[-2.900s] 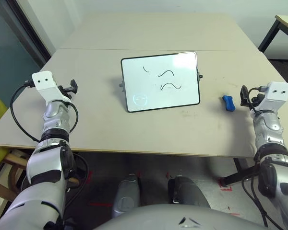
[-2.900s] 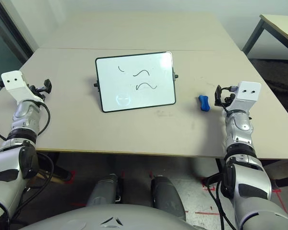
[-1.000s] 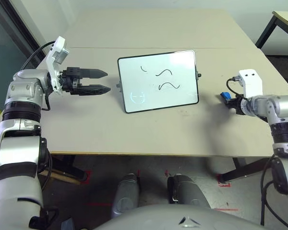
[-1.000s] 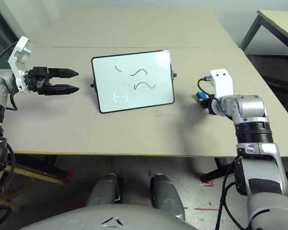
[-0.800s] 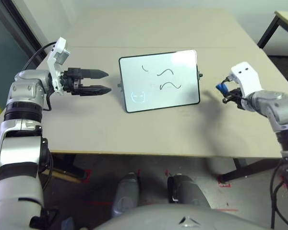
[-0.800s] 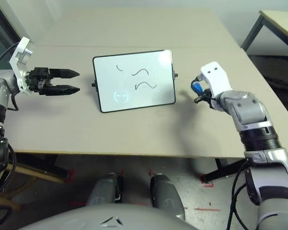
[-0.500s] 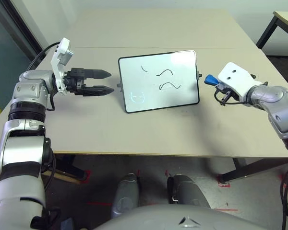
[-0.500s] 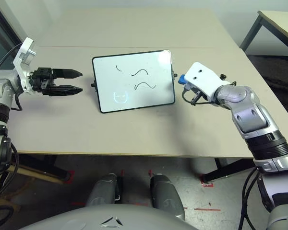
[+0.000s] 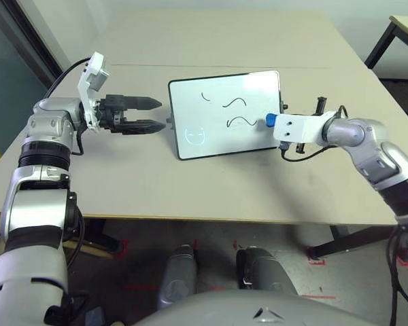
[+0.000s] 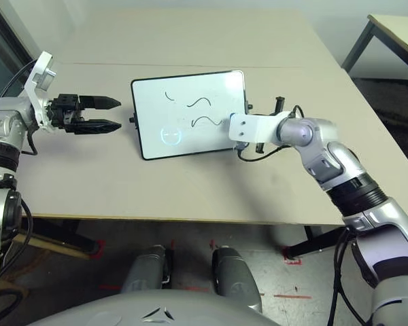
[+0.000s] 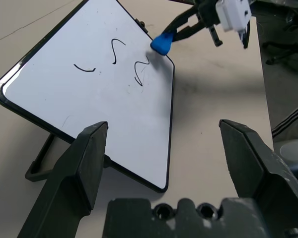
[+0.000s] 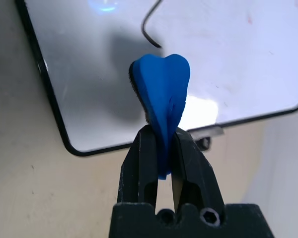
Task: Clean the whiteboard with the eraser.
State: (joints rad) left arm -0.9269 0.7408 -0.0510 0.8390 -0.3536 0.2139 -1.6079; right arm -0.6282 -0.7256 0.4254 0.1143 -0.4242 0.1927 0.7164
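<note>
The beige desk (image 9: 211, 183) carries the small white rectangular whiteboard with a thin black frame (image 9: 226, 114), propped tilted on a stand and bearing three black squiggles (image 9: 234, 103). Just at the board's right edge, the right gripper (image 12: 162, 148) has its jaws closed tight on the small bright blue oblong eraser (image 12: 162, 93), whose free end pokes out toward the board's lower right area, beside the lowest squiggle. Whether it already touches the surface cannot be told.

The risks, as I judge them: the board stands on a light prop, so a hard sideways wipe could push it back or tip it over. The eraser is pinched by one narrow end and may twist or slip under pressure.

The right arm reaches in from the board's right, forearm stretched low across the desk. Left of the board, the left gripper (image 9: 158, 114) hovers near the frame's edge, jaws wide apart and holding nothing, pointing at the board, well placed to steady it.
</note>
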